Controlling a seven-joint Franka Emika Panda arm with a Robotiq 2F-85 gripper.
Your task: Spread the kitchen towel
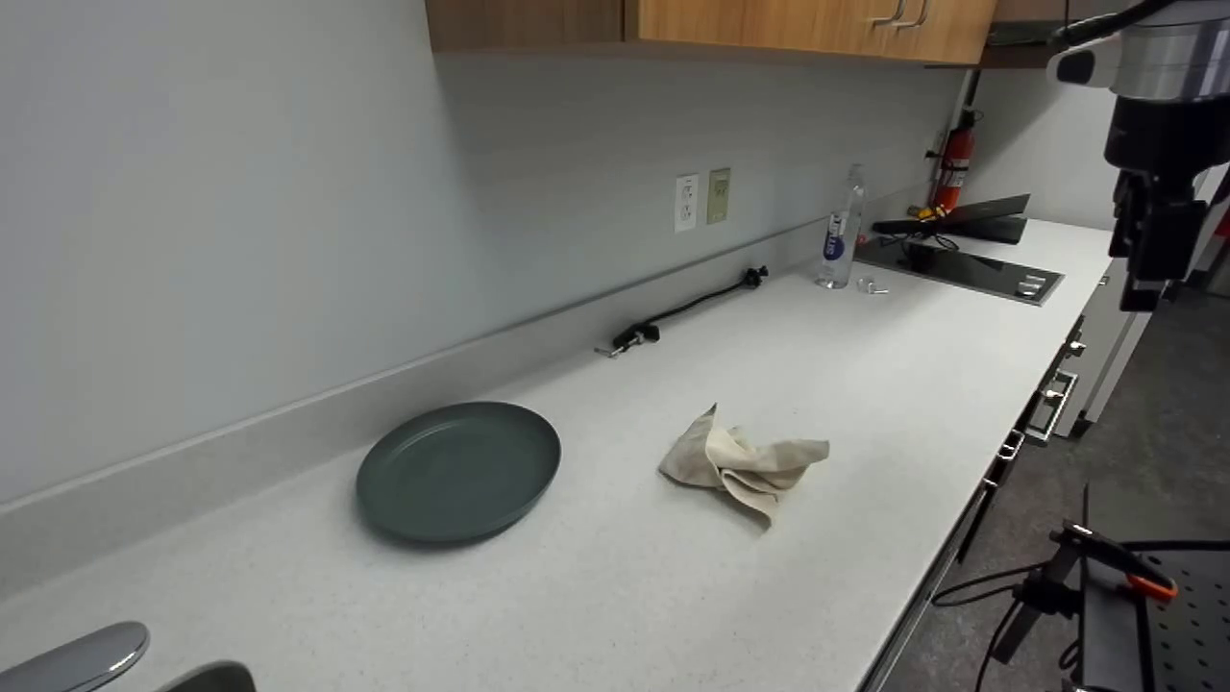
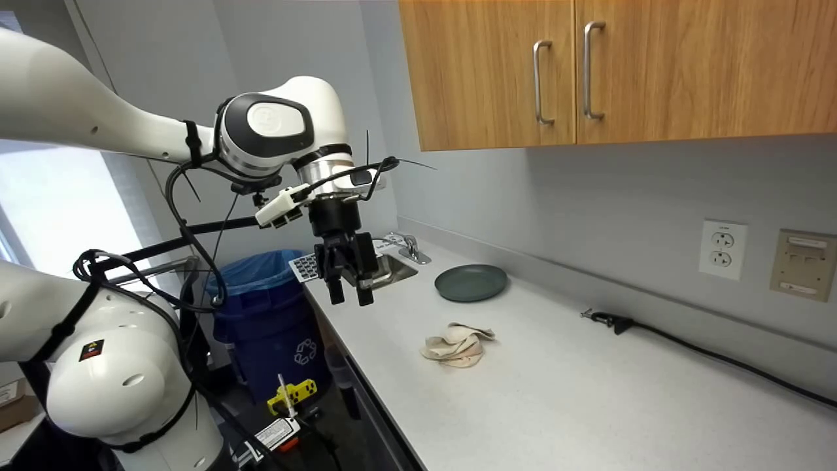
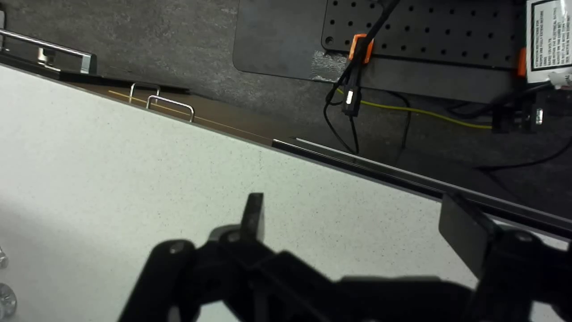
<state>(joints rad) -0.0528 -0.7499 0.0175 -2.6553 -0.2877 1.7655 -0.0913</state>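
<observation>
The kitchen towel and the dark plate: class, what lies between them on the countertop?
Only a bare stretch of white countertop lies between the crumpled kitchen towel and the dark plate, as both exterior views show.

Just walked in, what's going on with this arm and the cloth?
The robot arm is there to spread the kitchen towel, but nothing is being handled at this moment. Its gripper hangs open and empty in the air, clear of the towel. The towel lies crumpled on the white counter, near the dark green plate but not touching it. So the spreading is not yet done.
</observation>
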